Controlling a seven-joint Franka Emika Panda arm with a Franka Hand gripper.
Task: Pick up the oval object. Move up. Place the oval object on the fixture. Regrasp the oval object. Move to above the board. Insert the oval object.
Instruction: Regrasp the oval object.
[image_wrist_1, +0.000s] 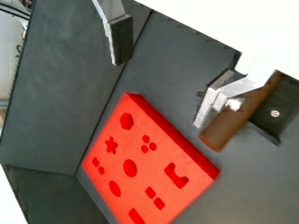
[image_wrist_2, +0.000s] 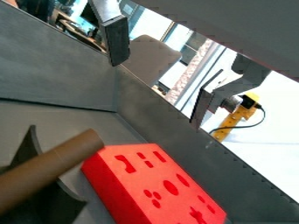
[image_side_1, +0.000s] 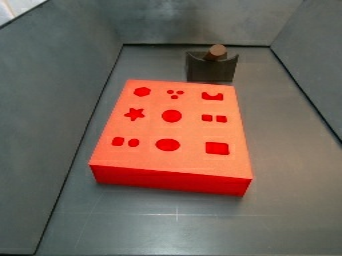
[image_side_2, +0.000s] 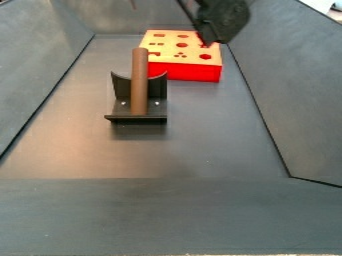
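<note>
The oval object, a slim brown peg (image_side_2: 138, 78), leans at a slant in the dark fixture (image_side_2: 136, 108), resting in its notch. It also shows in both wrist views (image_wrist_1: 233, 122) (image_wrist_2: 47, 166), and its top end pokes above the fixture (image_side_1: 211, 68) in a side view (image_side_1: 213, 49). The red board (image_side_1: 171, 130) lies flat on the floor beside the fixture. My gripper (image_wrist_1: 163, 70) (image_wrist_2: 163, 74) is open and empty, raised well above the floor, off to the side of the peg. Its dark body (image_side_2: 221, 18) hangs over the board's end.
Sloping grey walls enclose the dark floor (image_side_1: 287, 190) on all sides. The board (image_side_2: 181, 55) has star, circle, oval and square recesses. The fixture stands near the back wall (image_side_1: 201, 25).
</note>
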